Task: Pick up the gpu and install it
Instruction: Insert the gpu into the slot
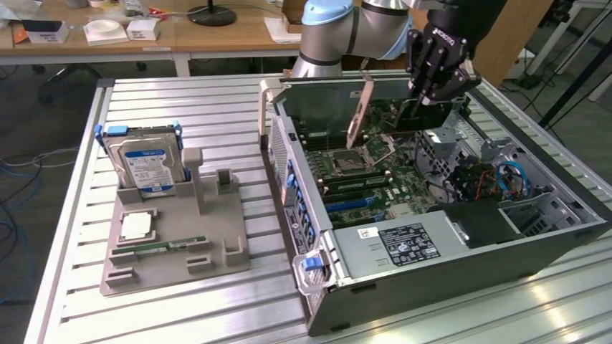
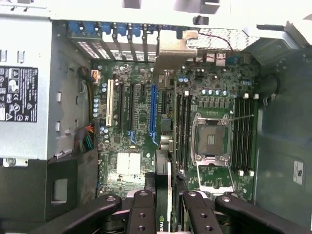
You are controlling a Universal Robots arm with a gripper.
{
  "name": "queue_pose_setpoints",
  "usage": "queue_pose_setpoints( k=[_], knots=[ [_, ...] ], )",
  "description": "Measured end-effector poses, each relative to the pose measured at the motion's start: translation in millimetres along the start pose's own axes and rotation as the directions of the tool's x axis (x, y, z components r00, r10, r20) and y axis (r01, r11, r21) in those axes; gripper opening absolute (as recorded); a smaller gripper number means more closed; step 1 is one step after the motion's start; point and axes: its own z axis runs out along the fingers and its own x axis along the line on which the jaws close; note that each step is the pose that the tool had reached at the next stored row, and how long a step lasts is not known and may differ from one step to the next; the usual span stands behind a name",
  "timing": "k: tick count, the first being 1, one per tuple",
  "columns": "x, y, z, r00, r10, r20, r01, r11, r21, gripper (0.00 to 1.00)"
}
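Note:
My gripper [image 1: 432,97] is shut on the gpu [image 1: 421,118] and holds it upright over the open computer case [image 1: 535,244]. The card's silver bracket [image 1: 360,107] points toward the case's rear wall. In the wrist view I see the gpu [image 2: 165,161] edge-on between my fingers [image 2: 141,214], its bracket [image 2: 171,48] close to the rear slot openings. The card hangs above the motherboard [image 2: 131,122], between the blue expansion slot [image 2: 153,112] and the memory slots beside the empty processor socket [image 2: 210,139]. I cannot tell whether its edge touches a slot.
A grey parts holder [image 1: 172,265] on the slatted table at the exterior view's left carries a silver hard drive [image 1: 143,161], a green memory stick [image 1: 158,247] and a square chip [image 1: 137,226]. The power supply [image 1: 402,244] fills the case's near end. Cables [image 1: 507,179] lie near the drive bays.

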Motion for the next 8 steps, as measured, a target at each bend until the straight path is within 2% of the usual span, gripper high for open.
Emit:
queue_pose_setpoints(
  k=[3,8],
  knots=[
    [0.0,0.0,0.1,0.9997,0.024,0.0010,-0.024,0.9997,0.0005,0.26],
    [0.0,0.0,0.1,0.9997,0.026,0.0012,-0.026,0.9997,0.0005,0.26]
  ],
)
